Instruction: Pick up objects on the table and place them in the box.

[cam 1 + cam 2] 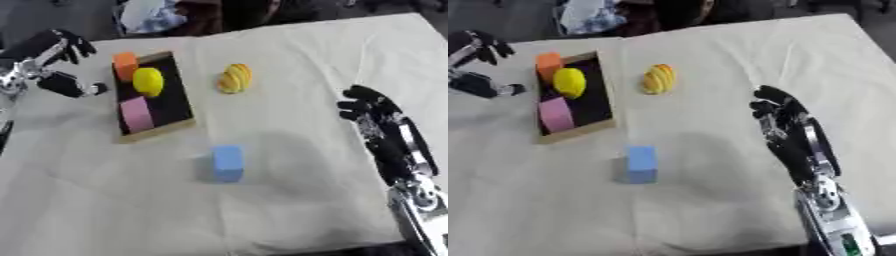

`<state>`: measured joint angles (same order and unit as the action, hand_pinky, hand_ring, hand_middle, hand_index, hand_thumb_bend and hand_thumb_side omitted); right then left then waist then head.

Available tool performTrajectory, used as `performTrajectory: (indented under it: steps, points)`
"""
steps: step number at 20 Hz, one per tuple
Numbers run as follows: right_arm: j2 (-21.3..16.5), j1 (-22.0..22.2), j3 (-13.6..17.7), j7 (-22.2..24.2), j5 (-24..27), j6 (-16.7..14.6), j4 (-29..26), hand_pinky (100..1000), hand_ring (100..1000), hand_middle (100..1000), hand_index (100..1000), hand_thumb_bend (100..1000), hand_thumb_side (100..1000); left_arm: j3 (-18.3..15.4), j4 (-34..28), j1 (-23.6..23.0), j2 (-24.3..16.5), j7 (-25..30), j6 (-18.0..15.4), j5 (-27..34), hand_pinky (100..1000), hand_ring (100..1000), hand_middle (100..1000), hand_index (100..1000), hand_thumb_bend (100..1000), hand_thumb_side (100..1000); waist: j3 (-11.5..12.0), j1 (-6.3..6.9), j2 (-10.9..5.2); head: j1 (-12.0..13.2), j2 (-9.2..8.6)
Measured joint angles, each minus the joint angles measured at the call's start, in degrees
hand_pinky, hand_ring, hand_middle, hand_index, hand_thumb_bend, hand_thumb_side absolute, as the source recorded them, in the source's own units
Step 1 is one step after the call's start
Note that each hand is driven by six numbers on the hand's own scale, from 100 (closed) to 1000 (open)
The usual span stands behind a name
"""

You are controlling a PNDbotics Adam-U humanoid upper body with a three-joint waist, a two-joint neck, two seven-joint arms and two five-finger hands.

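A shallow black box with a wooden rim (159, 131) lies at the left of the cloth. Inside it sit an orange block (125, 65), a yellow lemon-like fruit (148, 81) and a pink block (136, 113). A blue block (227, 163) stands on the cloth in front of the box. A yellow and orange striped croissant (234, 78) lies to the right of the box. My left hand (61, 47) hovers open just left of the box, holding nothing. My right hand (378, 118) is open at the right, well away from the blue block and the striped croissant.
A cream cloth (289, 200) covers the table. Beyond its far edge lie a crumpled white and blue bag (153, 15) and dark clutter. The table's front edge runs well below the blue block.
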<state>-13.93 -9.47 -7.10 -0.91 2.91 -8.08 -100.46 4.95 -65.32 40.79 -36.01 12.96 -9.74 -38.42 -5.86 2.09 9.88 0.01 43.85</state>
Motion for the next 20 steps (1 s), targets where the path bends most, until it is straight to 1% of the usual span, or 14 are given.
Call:
performTrajectory:
  steps: [4,6,7,9,12,15,16,20]
  points:
    - [-4.2,-3.1,-0.6,1.5,-1.2,0.0,0.9,805,788,789,862,100,467,-2.8,-6.1,-5.8,-1.3,-3.5,1.6,3.8,652,587,622,758,579,399,1.4,-0.06,0.0,-0.7,0.0]
    - [-6.7,-5.2,-1.7,2.9,-2.3,-0.2,1.6,806,790,790,875,100,458,-3.9,-9.0,-8.6,-1.3,-5.1,2.8,5.5,650,586,620,757,578,404,2.0,-0.33,0.0,-1.1,0.0]
    - [-7.9,-6.2,-2.5,3.6,-2.9,-0.4,2.1,807,794,795,893,100,438,-4.3,-10.5,-10.0,-1.2,-5.8,3.3,6.5,649,584,619,756,577,405,2.4,-0.55,0.0,-1.3,0.0]
    - [-10.4,-8.4,-4.3,5.3,-4.2,-0.9,3.1,810,800,802,912,100,420,-5.2,-13.3,-12.9,-0.6,-7.3,4.3,8.2,647,582,617,754,576,407,3.0,-1.0,0.0,-1.7,0.0]
    - [-13.9,-11.6,-7.8,7.9,-6.5,-2.1,5.3,818,819,826,938,100,378,-6.5,-17.7,-17.2,1.5,-9.5,5.5,10.9,644,579,613,750,575,408,3.8,-1.13,0.0,-2.3,0.0]
    - [-16.2,-14.3,-11.3,10.6,-9.1,-3.8,7.7,830,844,851,955,100,330,-7.5,-22.1,-21.5,3.6,-11.4,6.6,13.7,642,576,610,748,575,408,4.1,-1.35,0.0,-2.8,0.0]
    - [-16.7,-15.2,-12.3,11.6,-10.0,-4.4,8.5,833,848,856,957,100,326,-7.8,-23.6,-23.1,4.2,-11.9,7.0,14.6,641,576,610,748,574,408,4.2,-1.5,0.0,-2.9,0.0]
    - [-17.4,-18.3,-15.8,15.2,-13.7,-7.4,11.9,849,872,883,970,100,379,-8.8,-29.6,-29.0,6.4,-13.3,8.6,18.3,639,574,608,746,572,411,4.2,-1.66,-0.06,-3.1,0.0]
